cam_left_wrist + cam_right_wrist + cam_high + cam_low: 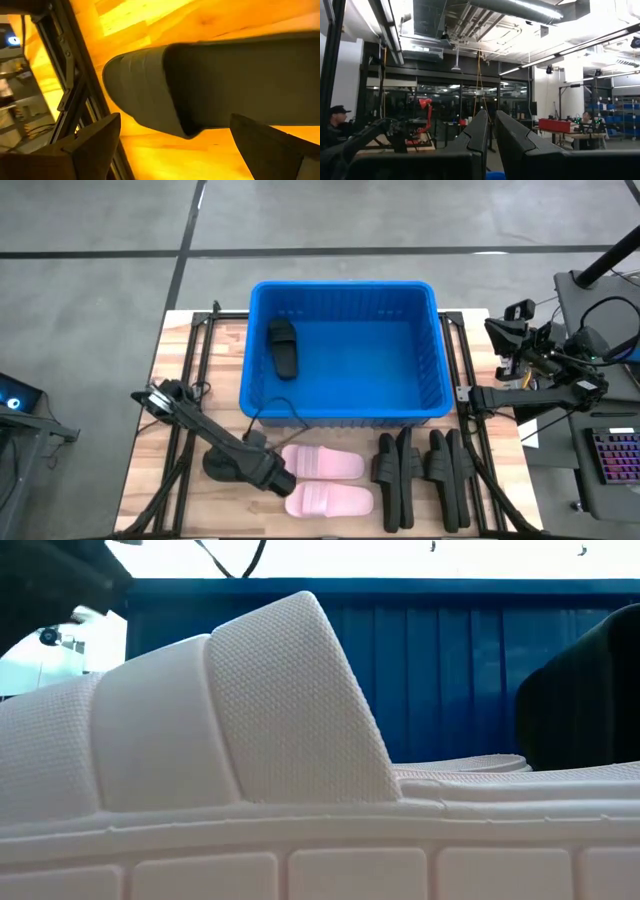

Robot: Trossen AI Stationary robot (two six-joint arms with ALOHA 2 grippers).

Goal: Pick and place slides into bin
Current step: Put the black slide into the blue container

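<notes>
Two pale pink slides lie flat side by side near the table's front edge, one farther [325, 463] and one nearer [330, 500]. The nearer one fills the low view [250, 720]. My left gripper [288, 481] hangs open over a black slide to their left, pointing steeply down. In its wrist view a slide [200, 85] lies just beyond the two spread fingers [95, 145]. Right of the pink pair, several black slides [420, 475] stand on edge. One black slide [283, 347] lies inside the blue bin [345, 292]. My right gripper [491, 125] is shut, parked at the table's right, pointing upward.
The bin [450, 660] takes up the far middle of the wooden table [175, 380]. Black frame rails [200, 370] run along the table on both sides of the bin. A cable [270, 412] drapes over the bin's near wall. Equipment and a keyboard [610, 455] sit beyond the right edge.
</notes>
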